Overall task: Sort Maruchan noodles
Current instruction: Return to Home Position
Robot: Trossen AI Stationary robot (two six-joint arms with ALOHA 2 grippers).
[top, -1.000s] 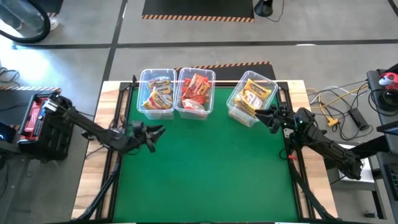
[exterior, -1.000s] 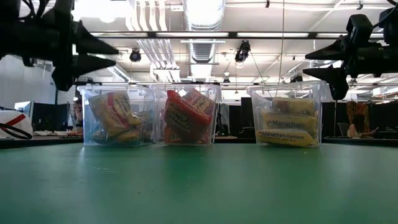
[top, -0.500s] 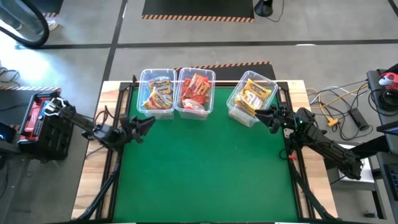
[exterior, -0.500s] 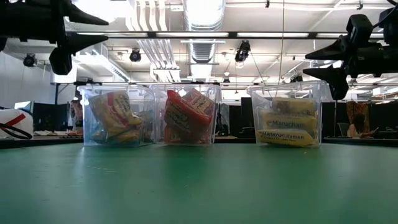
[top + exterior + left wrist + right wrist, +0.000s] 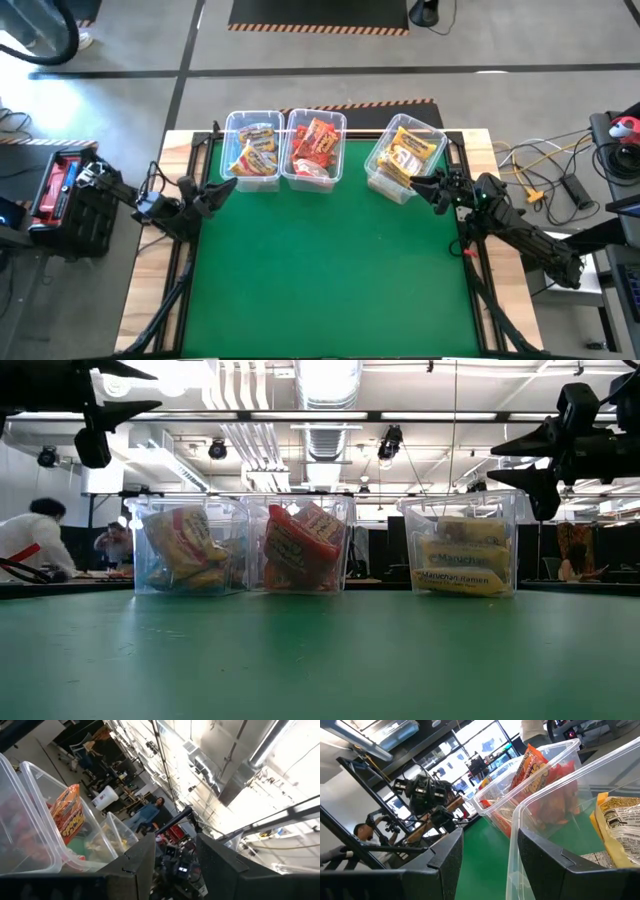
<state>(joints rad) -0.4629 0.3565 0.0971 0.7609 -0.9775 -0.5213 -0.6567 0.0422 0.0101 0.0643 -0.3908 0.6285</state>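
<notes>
Three clear bins stand in a row at the table's far edge, holding the Maruchan noodles. The left bin [image 5: 252,150] has yellow-orange packets [image 5: 185,545]. The middle bin [image 5: 316,150] has red packets [image 5: 300,545]. The right bin [image 5: 405,158] sits turned askew with yellow packets [image 5: 462,560]. My left gripper [image 5: 226,187] hangs open and empty, high over the table's left edge just near of the left bin [image 5: 30,820]. My right gripper [image 5: 418,187] hangs open and empty beside the right bin's near corner, about level with its rim [image 5: 540,795].
The green mat [image 5: 330,270] in front of the bins is bare. Black frame bars [image 5: 185,250] run along both side edges of the table. Cables and gear [image 5: 560,180] lie off the table's right side. People [image 5: 30,540] show in the room behind.
My left gripper has drawn back toward the table's left edge and slightly toward the far edge. It has risen and rolled about its own axis. It holds nothing. The bins and packets have stayed where they were.
</notes>
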